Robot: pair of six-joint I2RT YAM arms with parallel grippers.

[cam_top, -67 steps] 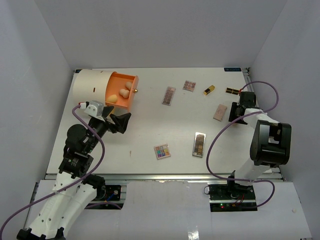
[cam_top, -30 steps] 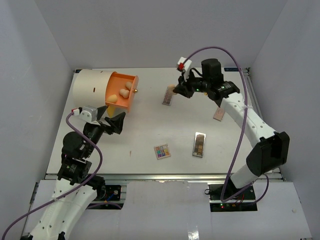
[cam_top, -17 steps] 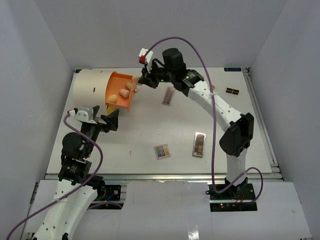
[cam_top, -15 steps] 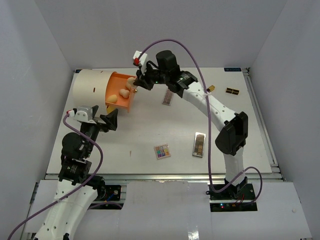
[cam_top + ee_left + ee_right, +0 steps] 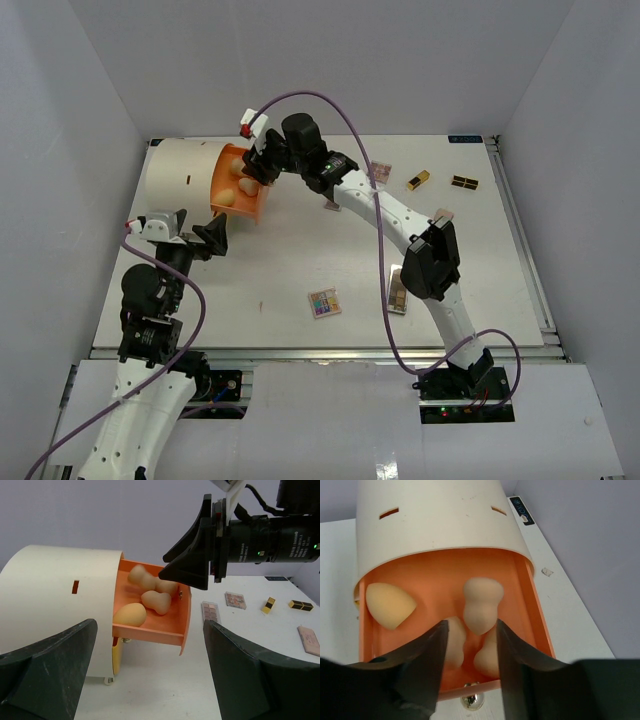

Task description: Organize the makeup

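My right gripper (image 5: 256, 166) hangs over the pulled-out orange drawer (image 5: 258, 206) with its jaws open. A tan sponge (image 5: 482, 605) sits loose between them, touching neither finger, above two more tan sponges (image 5: 453, 643) and a yellow egg-shaped sponge (image 5: 389, 605) in the drawer. In the left wrist view that tan sponge (image 5: 138, 575) is blurred. My left gripper (image 5: 215, 240) stands wide open and empty, in front of the drawer (image 5: 150, 632). On the table lie a colourful palette (image 5: 323, 303), a brown palette (image 5: 398, 290), a small palette (image 5: 378, 172), a gold-black lipstick (image 5: 418, 180) and a black-gold compact (image 5: 464, 182).
The big cream cylinder (image 5: 180, 175) that houses the drawer stands at the back left. My right arm stretches across the table's middle and covers part of a palette (image 5: 331, 206) and a pink piece (image 5: 443, 214). Grey walls close in on three sides.
My right arm swung from the right side across to the drawer with a tan sponge. Its jaws have now opened and the sponge is free. The left gripper drew back slightly, still open.
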